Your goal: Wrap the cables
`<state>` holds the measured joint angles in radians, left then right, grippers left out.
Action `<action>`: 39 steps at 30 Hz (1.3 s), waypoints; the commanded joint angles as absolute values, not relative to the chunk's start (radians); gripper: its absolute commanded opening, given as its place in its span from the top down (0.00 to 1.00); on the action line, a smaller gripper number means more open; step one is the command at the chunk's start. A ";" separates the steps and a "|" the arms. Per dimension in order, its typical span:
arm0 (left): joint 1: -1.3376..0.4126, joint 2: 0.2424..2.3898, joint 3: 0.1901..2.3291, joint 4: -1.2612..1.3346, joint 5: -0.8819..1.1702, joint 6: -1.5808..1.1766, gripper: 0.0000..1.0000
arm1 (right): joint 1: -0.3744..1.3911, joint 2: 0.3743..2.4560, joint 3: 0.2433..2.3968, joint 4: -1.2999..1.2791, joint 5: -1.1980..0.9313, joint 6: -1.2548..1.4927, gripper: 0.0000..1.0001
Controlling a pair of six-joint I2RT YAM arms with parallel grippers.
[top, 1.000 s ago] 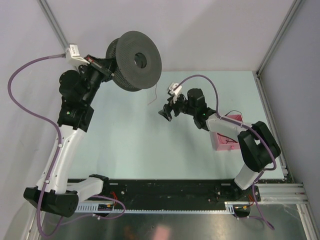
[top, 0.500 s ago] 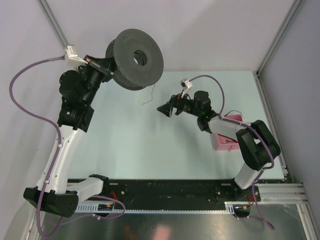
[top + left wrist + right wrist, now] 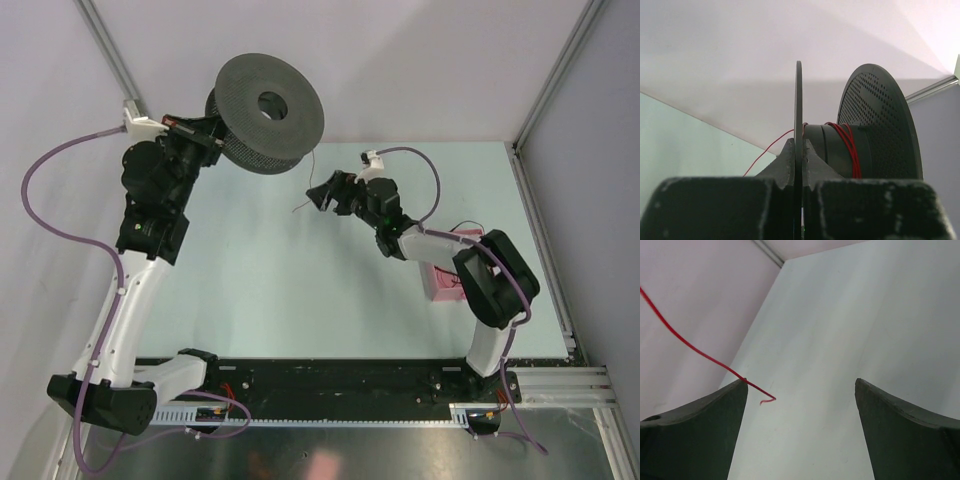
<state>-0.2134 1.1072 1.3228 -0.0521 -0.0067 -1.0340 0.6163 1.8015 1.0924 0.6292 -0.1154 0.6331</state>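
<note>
Up near the back wall (image 3: 420, 70), the left pincer (image 3: 205, 135) is clamped on one flange of the black spool (image 3: 268, 115), holding it high above the worktop (image 3: 280, 280). The left wrist view shows why that grip suits the job: the thin disc is pinched edge-on between the fingers, so the hub stays bare, and a few red turns of the cable (image 3: 847, 145) already sit on it. Lifting the spool lets the loose end dangle free, and there it is, a hair-thin red line trailing down from the rim towards the middle of the worktop.

The right pincer (image 3: 325, 192) hangs just beside that tail with its fingers spread wide and nothing between them. In its own wrist camera the red strand runs in from the upper left and ends in a small hook right at the tip of one finger. Whether it touches that finger, the pictures cannot settle. It looks like a line-up for a catch, most likely so the strand can be pulled taut for more turns.

Off to the right, a pink box (image 3: 441, 285) lies on the worktop, partly under the right arm, with more red strands curling in it. Nothing blocks the gap between spool and pincer, but the tail is slack and fine, so it could well slip past the fingers.
</note>
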 commanded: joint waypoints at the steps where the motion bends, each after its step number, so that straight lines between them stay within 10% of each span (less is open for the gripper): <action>1: -0.218 1.105 1.369 0.020 -0.051 -1.144 1.00 | 0.632 1.851 1.164 0.629 -0.017 0.665 0.10; 12: -0.217 1.115 1.386 0.007 -0.068 -1.173 1.00 | 0.634 1.978 1.286 0.620 0.053 0.650 0.38; 39: -0.205 1.121 1.386 -0.034 -0.076 -1.250 1.00 | 0.695 2.090 1.389 0.605 0.053 0.683 0.66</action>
<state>-0.2127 1.1408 1.3281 -0.1226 -0.0429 -1.1976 0.6758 2.0701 1.3491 0.5884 0.0448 0.6624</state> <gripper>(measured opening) 0.037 0.357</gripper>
